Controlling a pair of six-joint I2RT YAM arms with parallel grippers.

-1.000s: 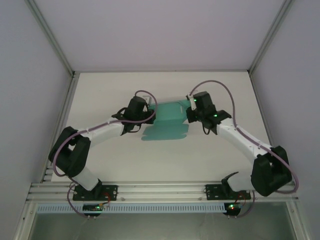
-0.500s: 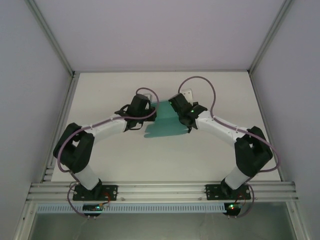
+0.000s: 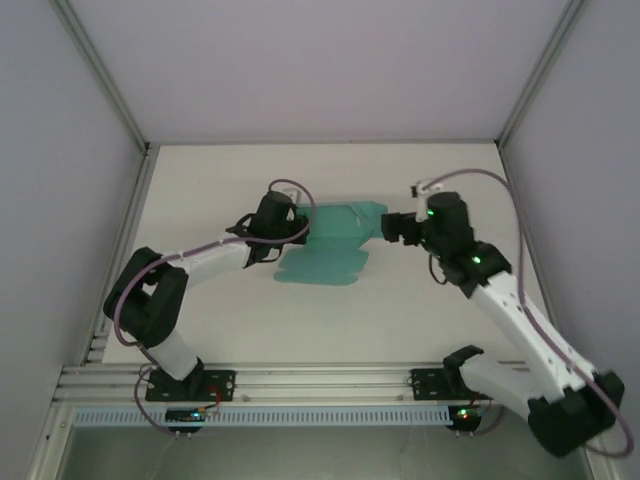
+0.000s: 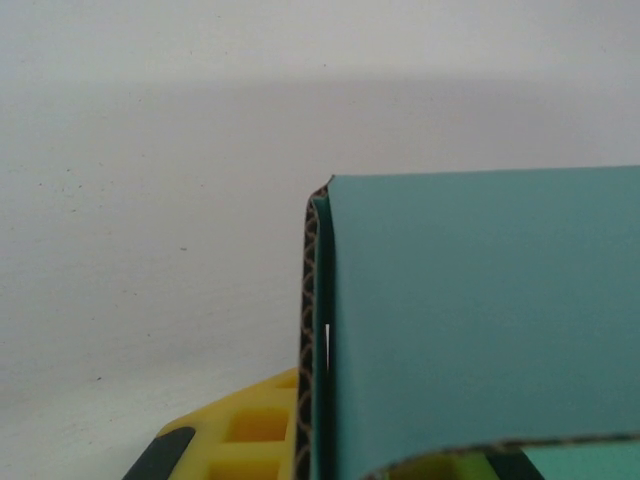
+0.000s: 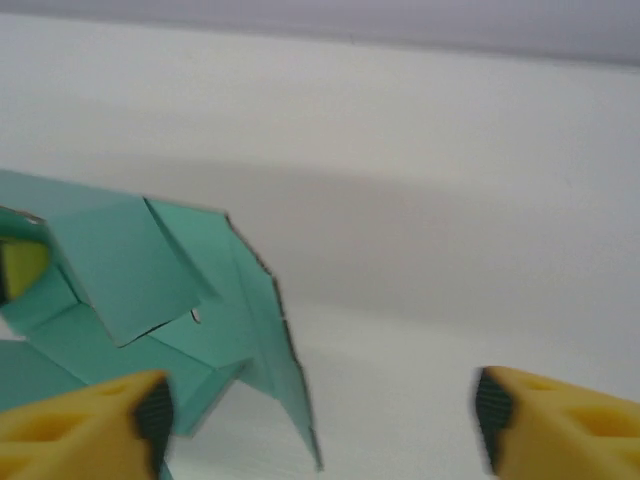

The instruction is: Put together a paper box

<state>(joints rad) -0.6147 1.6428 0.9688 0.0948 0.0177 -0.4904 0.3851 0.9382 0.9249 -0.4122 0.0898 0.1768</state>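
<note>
Though partly flat, one paper box (image 3: 335,250).

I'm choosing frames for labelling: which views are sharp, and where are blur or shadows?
Top external: evenly lit and sharp, paper box clear. Left wrist: box edge crisp up close, with a soft shadow band across the table behind. Right wrist: blurred throughout, with the yellow right fingers and box edges smeared.
</note>
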